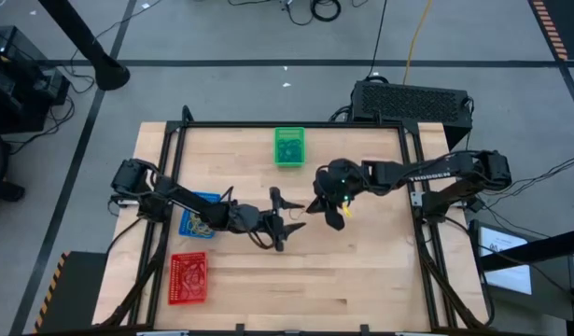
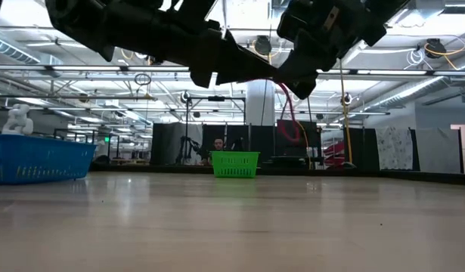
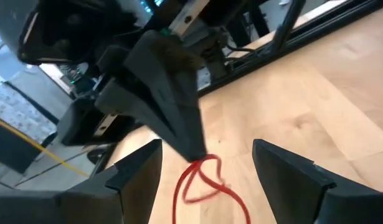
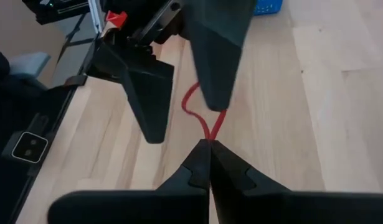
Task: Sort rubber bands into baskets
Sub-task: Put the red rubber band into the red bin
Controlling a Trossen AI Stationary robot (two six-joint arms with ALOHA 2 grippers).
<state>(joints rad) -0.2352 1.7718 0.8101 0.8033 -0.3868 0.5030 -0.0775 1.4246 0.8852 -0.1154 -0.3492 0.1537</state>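
The right gripper point(image 4: 208, 144) has its two fingers pressed fully together, and a red rubber band point(image 4: 203, 115) is pinched at their tips, hanging clear of the wooden table point(image 1: 361, 261). The band runs forward from those closed tips as a thin strand and opens into a small loop just beyond them. That loop lies between the spread fingers of the left gripper point(image 3: 207, 162), which stand wide apart on either side of the band; from the left wrist view they do not seem to touch it, though the strand is thin and I cannot be sure. In that view the right gripper's closed tips come down between the left fingers, with the red loop dangling right under them.

From above, the two grippers meet tip to tip near the middle of the table, the left one reaching in from the left side and the right one from the right.

Farther out, behind the left gripper, the blue basket point(image 1: 199, 213) sits partly under the left arm, and the red basket point(image 1: 189, 278) lies near the table's front edge. The green basket point(image 1: 288, 147) stands at the far edge, well apart from both grippers.
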